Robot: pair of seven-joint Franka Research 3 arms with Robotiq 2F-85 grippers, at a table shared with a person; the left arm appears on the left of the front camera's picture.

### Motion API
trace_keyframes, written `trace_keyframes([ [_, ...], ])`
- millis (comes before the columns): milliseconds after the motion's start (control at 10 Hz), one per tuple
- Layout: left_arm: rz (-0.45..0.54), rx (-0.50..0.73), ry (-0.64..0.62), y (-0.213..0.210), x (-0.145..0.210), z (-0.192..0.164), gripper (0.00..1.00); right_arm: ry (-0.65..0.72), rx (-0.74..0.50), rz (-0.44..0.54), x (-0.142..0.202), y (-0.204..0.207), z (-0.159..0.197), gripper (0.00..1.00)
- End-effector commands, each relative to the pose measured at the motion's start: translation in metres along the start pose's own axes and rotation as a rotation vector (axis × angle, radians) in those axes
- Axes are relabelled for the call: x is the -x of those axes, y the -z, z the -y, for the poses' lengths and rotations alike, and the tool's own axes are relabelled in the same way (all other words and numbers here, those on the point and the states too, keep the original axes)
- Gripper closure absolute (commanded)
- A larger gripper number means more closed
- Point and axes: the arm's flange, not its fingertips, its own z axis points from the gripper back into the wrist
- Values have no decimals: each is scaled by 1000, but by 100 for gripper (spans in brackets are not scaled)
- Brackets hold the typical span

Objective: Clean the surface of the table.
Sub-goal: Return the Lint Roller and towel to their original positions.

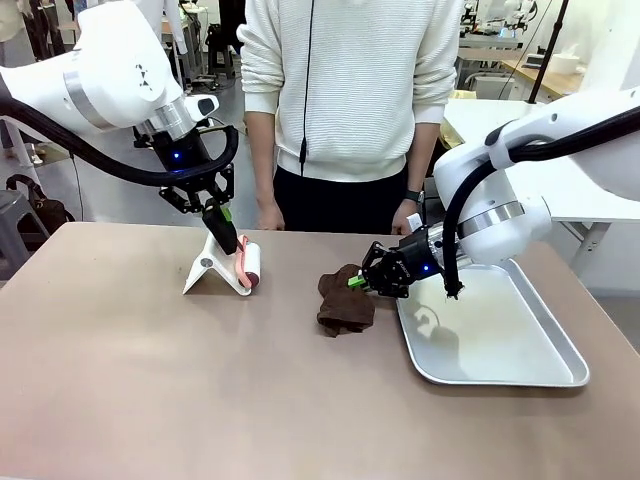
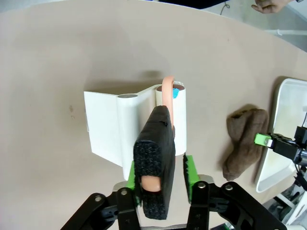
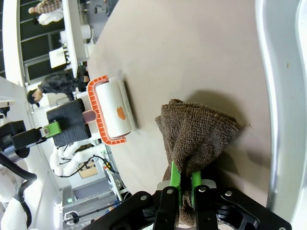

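Stretching across the whole foreground, the taupe-brown tabletop carries everything else, with a person in a white sweater standing at its far edge. Taking the silver tray as the landmark, it lies on the robot's right part of the tabletop. Just beside the tray's left rim sits a crumpled brown cloth, resting on the tabletop surface. The right claw reaches over the tray's left rim and is clamped on a fold of that cloth; in the right wrist view the green pads pinch the fabric tight between them. Well to the left of the tray stands a lint roller in its white stand. The left claw comes down onto the roller's black grip; in the left wrist view its fingers sit on either side of that grip, with a gap showing at one pad, so it is not holding the roller.
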Motion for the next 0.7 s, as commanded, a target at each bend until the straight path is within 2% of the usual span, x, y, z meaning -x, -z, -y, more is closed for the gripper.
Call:
trace_keyframes([
  [0, 9, -29, -33, -8, -6, 0, 0, 13, -18, 8, 0, -1, -2, 91],
  [600, 90, -28, -105, -28, 5, -25, 0, 13, -18, 8, 0, -1, -2, 91],
])
